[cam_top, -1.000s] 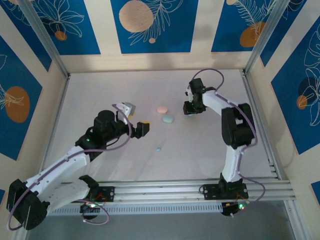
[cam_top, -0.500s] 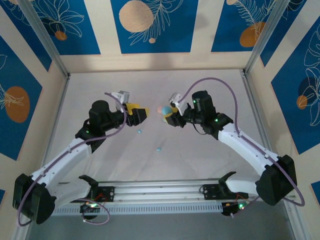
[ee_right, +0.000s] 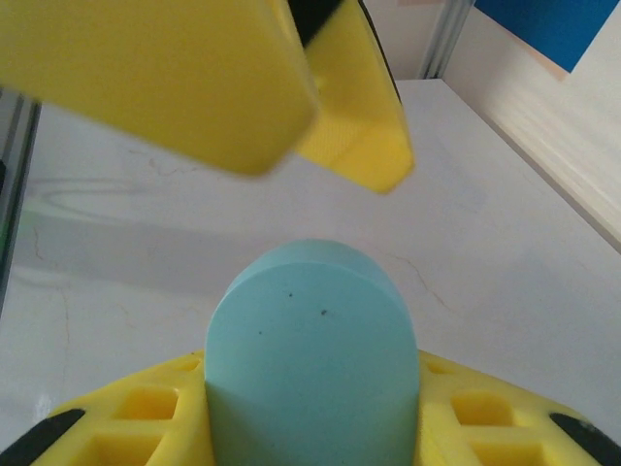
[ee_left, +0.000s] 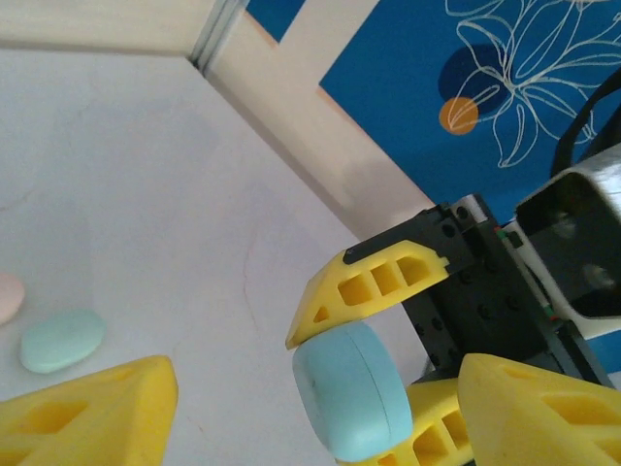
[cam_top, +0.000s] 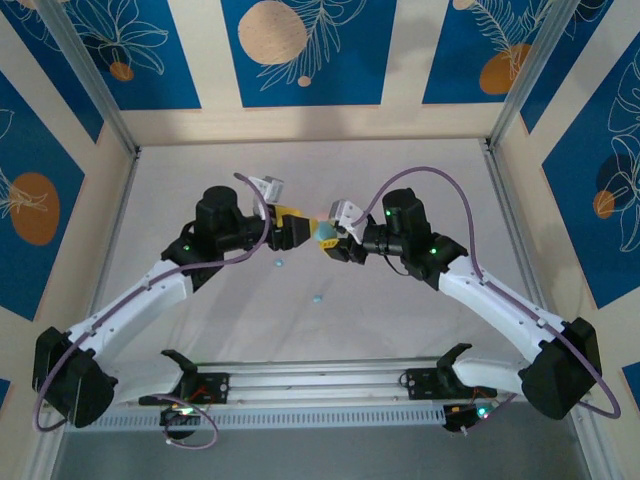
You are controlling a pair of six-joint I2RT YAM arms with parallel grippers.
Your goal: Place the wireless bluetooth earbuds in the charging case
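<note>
The right fingers [cam_top: 327, 238] are clenching a light blue charging case [ee_left: 351, 393] just above the middle of the worktop [cam_top: 420, 310], and its rounded end is sticking out past their tips. The left fingers [cam_top: 296, 229] are standing released and spread, pointing at the case from the left, which is sitting just beyond their tips. A tiny light blue earbud [cam_top: 279, 263] is lying just below the left fingers, and a second earbud [cam_top: 317, 298] is lying lower, both apart from all fingers. A mint case [ee_left: 61, 340] and a pink case [ee_left: 4, 296] are resting side by side on the worktop. Bare worktop is stretching to the walls [cam_top: 300, 125] on the upper, left and right sides.
</note>
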